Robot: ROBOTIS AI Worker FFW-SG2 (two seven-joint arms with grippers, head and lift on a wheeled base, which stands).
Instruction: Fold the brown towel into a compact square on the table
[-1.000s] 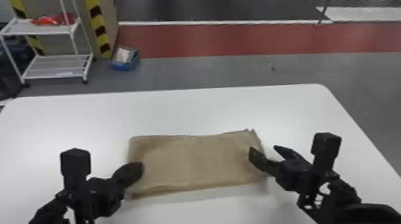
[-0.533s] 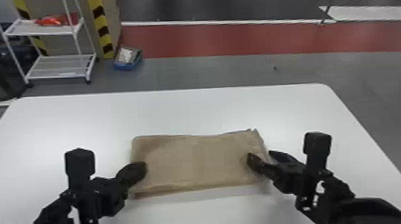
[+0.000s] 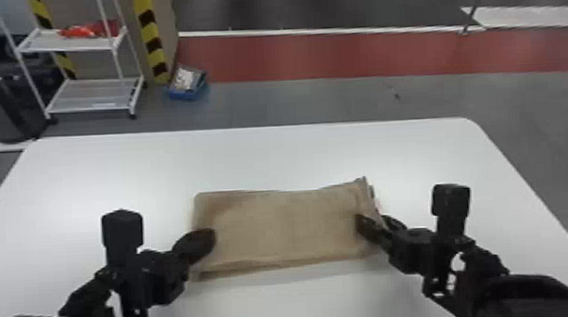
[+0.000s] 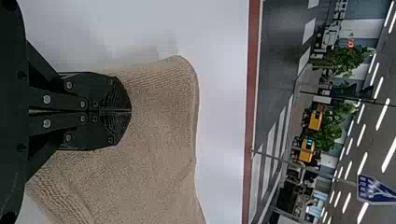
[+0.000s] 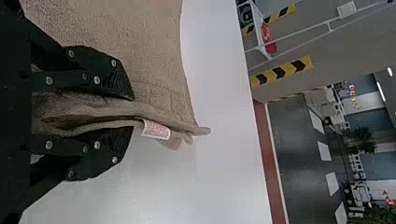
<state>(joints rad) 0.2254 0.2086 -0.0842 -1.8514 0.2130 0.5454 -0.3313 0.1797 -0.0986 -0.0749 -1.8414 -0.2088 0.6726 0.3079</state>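
The brown towel (image 3: pixel 282 227) lies folded into a wide rectangle on the white table, its short ends toward the two arms. At its left end is my left gripper (image 3: pixel 210 238); in the left wrist view this gripper (image 4: pixel 130 112) has its fingers pressed together over the towel (image 4: pixel 154 121), with no cloth seen between them. My right gripper (image 3: pixel 374 222) straddles the towel's right end. In the right wrist view, layered cloth of the towel (image 5: pixel 154 65) fills the space between the fingers of this gripper (image 5: pixel 132 114), and a white label (image 5: pixel 156 130) sticks out beside the layers.
The white table (image 3: pixel 260 157) surrounds the towel, with its far edge beyond it. On the floor behind stand a white wire shelf (image 3: pixel 94 96) at the left and a blue bin (image 3: pixel 187 89).
My right gripper has shifted left against the towel's right end, and its fingers have closed in on the edge. The left gripper has stayed at the left end.
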